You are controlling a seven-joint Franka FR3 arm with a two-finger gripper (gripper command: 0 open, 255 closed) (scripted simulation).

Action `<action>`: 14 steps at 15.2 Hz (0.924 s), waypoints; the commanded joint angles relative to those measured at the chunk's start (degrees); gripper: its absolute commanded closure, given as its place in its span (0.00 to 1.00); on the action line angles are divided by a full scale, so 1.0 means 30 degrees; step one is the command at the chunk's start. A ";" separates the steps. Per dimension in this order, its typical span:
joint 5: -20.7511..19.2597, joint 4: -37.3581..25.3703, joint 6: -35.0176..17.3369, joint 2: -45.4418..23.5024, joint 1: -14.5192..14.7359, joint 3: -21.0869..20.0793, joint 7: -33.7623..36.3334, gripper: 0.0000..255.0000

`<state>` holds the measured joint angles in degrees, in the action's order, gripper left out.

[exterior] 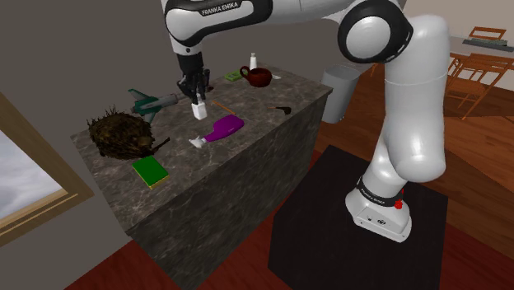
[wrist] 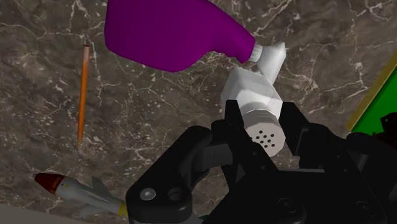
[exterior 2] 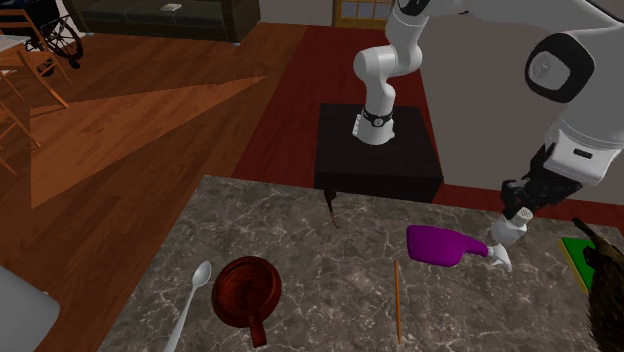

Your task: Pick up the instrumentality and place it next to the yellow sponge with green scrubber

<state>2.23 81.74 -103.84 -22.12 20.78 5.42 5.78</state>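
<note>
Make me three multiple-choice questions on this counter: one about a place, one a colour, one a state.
1. The pencil lies: A in the mug; B between mug and bottle; C on the bottle.
2. The bottle's body is: A purple; B yellow; C white.
3. The gripper is: A open; B shut on the pencil; C shut on the shaker.
Answers: B, it lies flat on the counter between them; A, the body is plainly purple; C, it clasps the white shaker.
</note>
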 commanded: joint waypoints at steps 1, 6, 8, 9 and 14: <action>-0.0012 -0.1343 0.0325 -0.1010 0.0436 -0.0225 0.0703 1.00; -0.0029 -0.6265 0.1920 -0.4325 0.1382 -0.0644 0.2193 1.00; -0.0041 -1.0350 0.3450 -0.6873 0.1842 -0.0829 0.2944 1.00; -0.0040 -0.9907 0.3114 -0.6766 0.1857 -0.0822 0.2938 1.00; -0.0043 -0.8090 0.1609 -0.6456 0.1903 -0.0819 0.2916 1.00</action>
<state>2.10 56.76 -98.13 -41.36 26.43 2.98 14.47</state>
